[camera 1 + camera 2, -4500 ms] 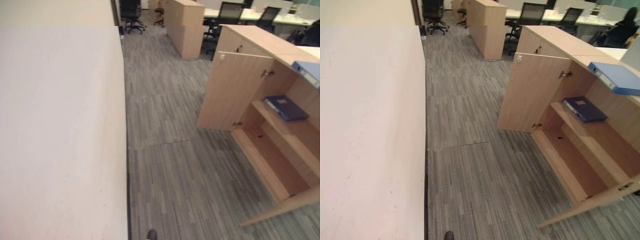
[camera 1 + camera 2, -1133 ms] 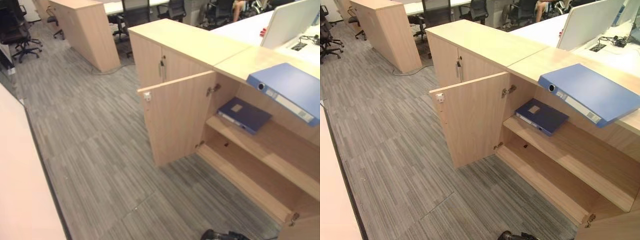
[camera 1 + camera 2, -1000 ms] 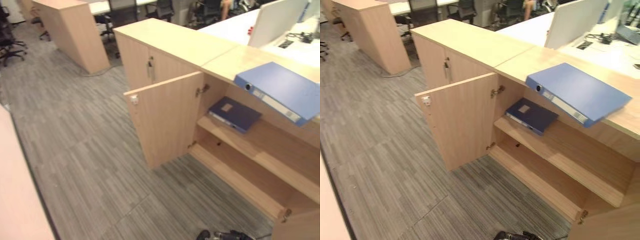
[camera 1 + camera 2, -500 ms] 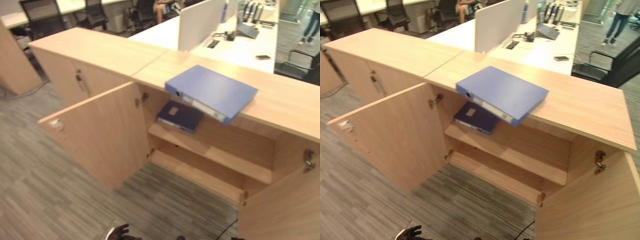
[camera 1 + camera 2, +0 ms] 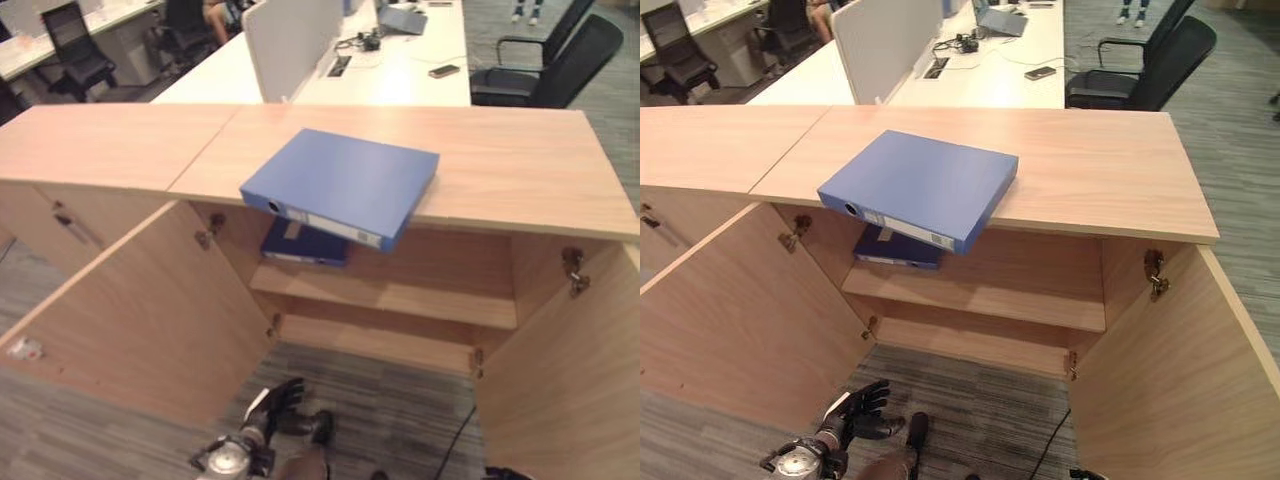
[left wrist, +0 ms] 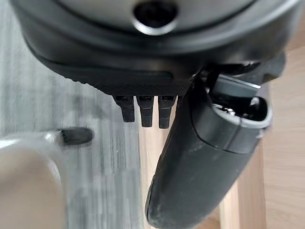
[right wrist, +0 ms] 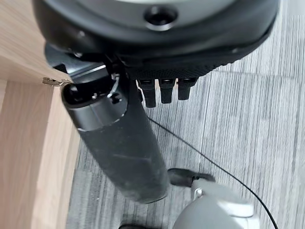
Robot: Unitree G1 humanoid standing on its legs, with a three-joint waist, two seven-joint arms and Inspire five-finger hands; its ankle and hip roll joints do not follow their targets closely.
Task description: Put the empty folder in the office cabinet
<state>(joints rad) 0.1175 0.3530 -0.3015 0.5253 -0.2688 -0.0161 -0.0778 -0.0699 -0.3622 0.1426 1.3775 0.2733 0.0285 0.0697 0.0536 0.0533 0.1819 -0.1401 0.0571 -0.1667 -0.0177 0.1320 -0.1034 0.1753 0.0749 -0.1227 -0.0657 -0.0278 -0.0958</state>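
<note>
A blue ring-binder folder [image 5: 340,185] lies flat on top of the wooden office cabinet [image 5: 500,170], with its spine corner overhanging the front edge. Both cabinet doors stand open, the left door [image 5: 130,320] and the right door [image 5: 570,380]. A darker blue folder [image 5: 305,243] lies on the upper shelf [image 5: 400,295] inside, at its left end. My left hand [image 5: 272,408] hangs low in front of the cabinet, fingers relaxed and empty; its thumb [image 6: 200,162] shows straight in the left wrist view. My right hand [image 7: 119,143] is open and empty beside the right door.
A second, closed cabinet [image 5: 90,150] adjoins on the left. Behind stands a white desk [image 5: 400,80] with a divider screen [image 5: 285,40], a phone and a laptop. A black office chair [image 5: 560,60] is at the back right. Grey carpet [image 5: 400,410] lies before the cabinet.
The camera has swung round, so the open cabinet now faces me squarely. My left hand has come up into the view's lower edge. The folders have not moved.
</note>
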